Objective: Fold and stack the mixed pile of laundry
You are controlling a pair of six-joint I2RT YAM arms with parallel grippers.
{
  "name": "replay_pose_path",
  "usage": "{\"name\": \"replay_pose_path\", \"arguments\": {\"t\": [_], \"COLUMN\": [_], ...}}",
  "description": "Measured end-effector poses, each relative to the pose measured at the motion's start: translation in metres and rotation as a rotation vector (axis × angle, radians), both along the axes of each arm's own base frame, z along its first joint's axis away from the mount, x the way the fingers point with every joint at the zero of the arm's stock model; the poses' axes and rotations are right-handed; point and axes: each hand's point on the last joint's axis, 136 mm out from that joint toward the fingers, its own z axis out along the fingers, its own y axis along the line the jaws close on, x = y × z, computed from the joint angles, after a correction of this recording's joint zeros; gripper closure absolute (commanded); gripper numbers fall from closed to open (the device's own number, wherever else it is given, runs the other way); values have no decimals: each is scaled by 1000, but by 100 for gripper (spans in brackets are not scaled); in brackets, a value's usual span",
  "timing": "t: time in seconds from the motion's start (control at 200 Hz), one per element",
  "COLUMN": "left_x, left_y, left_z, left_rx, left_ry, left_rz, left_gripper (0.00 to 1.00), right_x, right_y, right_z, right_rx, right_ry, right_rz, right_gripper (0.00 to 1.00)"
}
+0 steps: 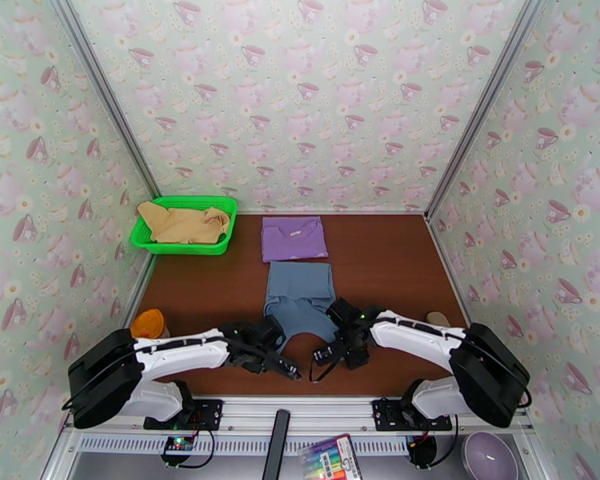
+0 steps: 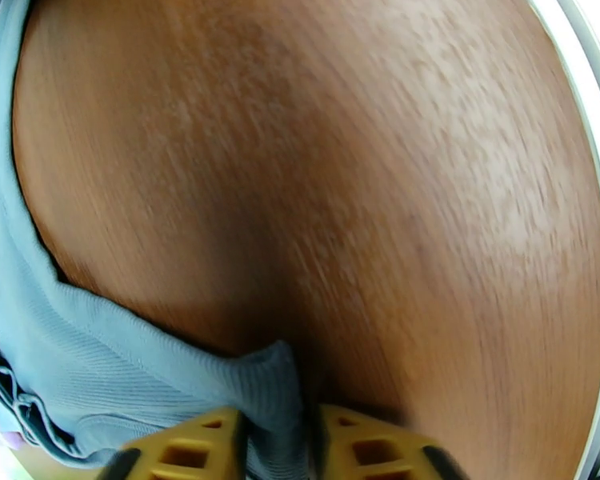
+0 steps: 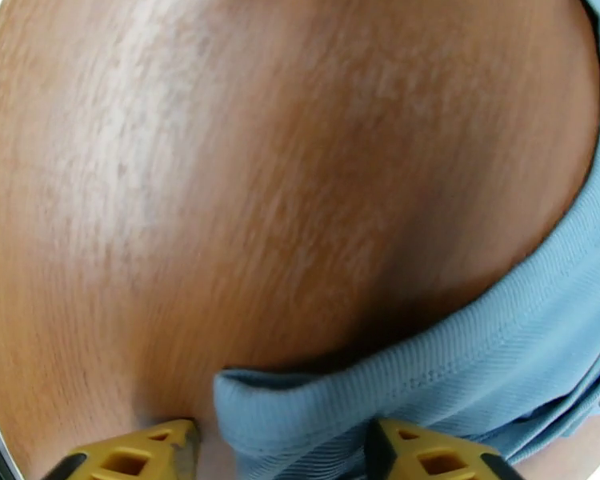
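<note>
Honestly, the slate-blue shirt [image 1: 300, 294] lay flat mid-worktop [image 1: 388, 266], just in front of the folded purple T-shirt [image 1: 294, 238], and the tan-yellow one [image 1: 180, 224] sat in the green basket [image 1: 180, 248]. On one near corner the left tool [image 2: 276, 446] was pinched tight. At the other, the right tool [image 3: 276, 450] straddled the cloth half closed; couldn't tell if it had bitten. I'd firm up both grips, then lift evenly and fold the near edge over without dragging.

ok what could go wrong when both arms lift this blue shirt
The right gripper stands wide around the hem of the slate-blue shirt, while the left gripper pinches its corner tight: the right side may slip and skew the fold. The purple T-shirt lies just beyond, so folding away could nudge it.
</note>
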Motion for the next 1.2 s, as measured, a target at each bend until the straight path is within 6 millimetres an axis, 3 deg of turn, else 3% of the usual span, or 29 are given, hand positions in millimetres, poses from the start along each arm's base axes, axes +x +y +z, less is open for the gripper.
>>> {"name": "replay_pose_path", "arguments": {"t": [0.225, 0.416, 0.566, 0.736, 0.861, 1.027, 1.197], "left_x": [7, 15, 39, 83, 121, 174, 222], "left_y": [-7, 1, 2, -9, -12, -14, -9], "left_z": [1, 6, 37, 87, 114, 123, 115], "left_rx": [16, 35, -10, -107, -147, -140, -102], "left_ry": [11, 1, -49, -141, -189, -218, -220], "left_rz": [20, 57, 118, 181, 227, 278, 327], "left_gripper": [100, 100, 100, 100, 100, 100, 100], "right_x": [11, 25, 50, 89, 120, 169, 215], "right_y": [9, 17, 26, 34, 39, 41, 39], "right_z": [1, 11, 45, 91, 110, 115, 104], "right_rx": [-4, 20, 100, 225, 293, 325, 312], "right_ry": [-19, -77, -170, -277, -331, -370, -384], "right_rz": [-34, -45, -83, -192, -282, -413, -509], "right_gripper": [100, 100, 100, 100, 100, 100, 100]}}
